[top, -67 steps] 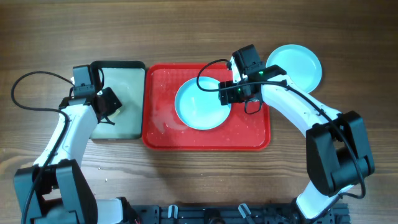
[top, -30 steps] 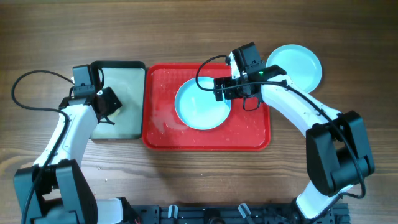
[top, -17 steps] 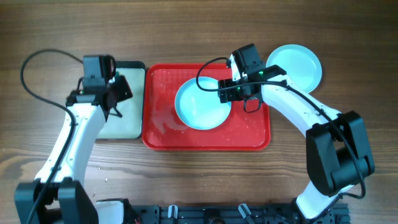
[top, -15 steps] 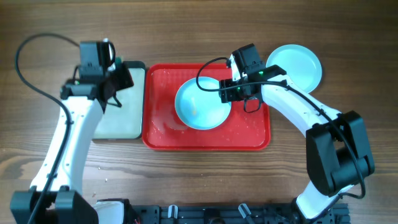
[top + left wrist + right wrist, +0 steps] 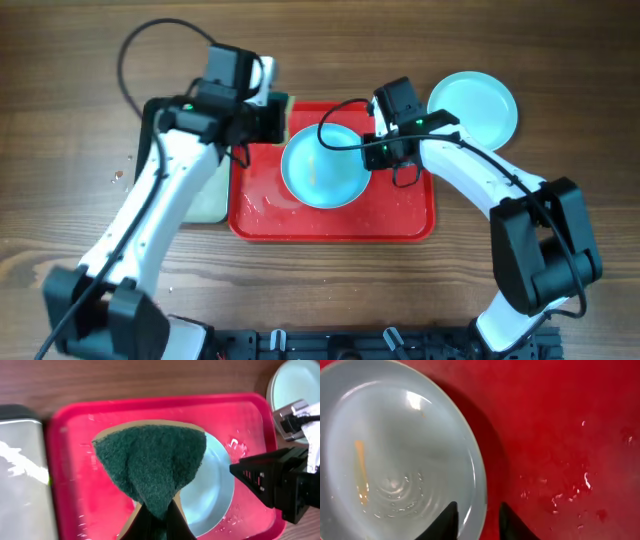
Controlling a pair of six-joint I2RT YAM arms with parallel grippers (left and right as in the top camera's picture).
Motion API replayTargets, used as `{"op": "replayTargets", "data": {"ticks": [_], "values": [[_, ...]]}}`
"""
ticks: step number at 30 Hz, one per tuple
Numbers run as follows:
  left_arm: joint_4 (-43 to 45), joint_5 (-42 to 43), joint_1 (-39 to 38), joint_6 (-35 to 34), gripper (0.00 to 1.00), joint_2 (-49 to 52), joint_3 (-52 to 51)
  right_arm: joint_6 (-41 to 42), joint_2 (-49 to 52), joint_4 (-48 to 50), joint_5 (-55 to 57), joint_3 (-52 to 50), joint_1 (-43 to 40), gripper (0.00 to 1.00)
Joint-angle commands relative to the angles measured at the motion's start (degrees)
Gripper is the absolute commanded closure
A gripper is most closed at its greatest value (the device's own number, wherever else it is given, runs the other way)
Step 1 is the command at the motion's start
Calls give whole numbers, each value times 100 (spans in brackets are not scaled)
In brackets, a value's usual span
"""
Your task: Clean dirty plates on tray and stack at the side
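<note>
Left wrist view: the left gripper (image 5: 159, 512) is clamped on a green sponge (image 5: 150, 460), which hangs over the red tray (image 5: 70, 485) at the left edge of a turquoise plate (image 5: 215, 485). The right gripper (image 5: 477, 517) is closing on that plate's rim, 1 finger inside, 1 outside. An orange streak (image 5: 361, 470) marks the plate. Overhead, a 2nd plate (image 5: 475, 105) sits on the table (image 5: 80, 60), right of the tray.
</note>
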Motion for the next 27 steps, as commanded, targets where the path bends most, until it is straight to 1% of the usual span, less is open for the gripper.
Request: {"op": "replayTargets", "data": {"ticks": [1, 2, 3, 7, 12, 14, 17, 21, 24, 27], "values": [[63, 103, -205, -76, 96, 391, 66, 114, -50, 48, -4, -61, 2, 85], [63, 103, -229, -76, 96, 479, 66, 114, -44, 46, -4, -66, 2, 87], [63, 103, -229, -76, 96, 560, 66, 116, -26, 48, -4, -72, 2, 88], [114, 103, -229, -76, 96, 752, 66, 315, 70, 254, -11, -197, 2, 80], [127, 103, -229, -76, 96, 807, 66, 413, 70, 297, -31, -256, 2, 80], [127, 103, -229, -74, 96, 846, 66, 433, 70, 424, -33, -354, 2, 82], [127, 105, -229, -76, 96, 905, 66, 525, 70, 490, -149, -380, 2, 87], [127, 103, -229, -76, 96, 933, 66, 566, 70, 490, -264, -398, 4, 91], [127, 103, -229, -76, 96, 933, 63, 898, 70, 481, -363, -415, 4, 95], [127, 103, -229, -76, 96, 933, 63, 1154, 70, 457, -474, -435, 4, 96]]}}
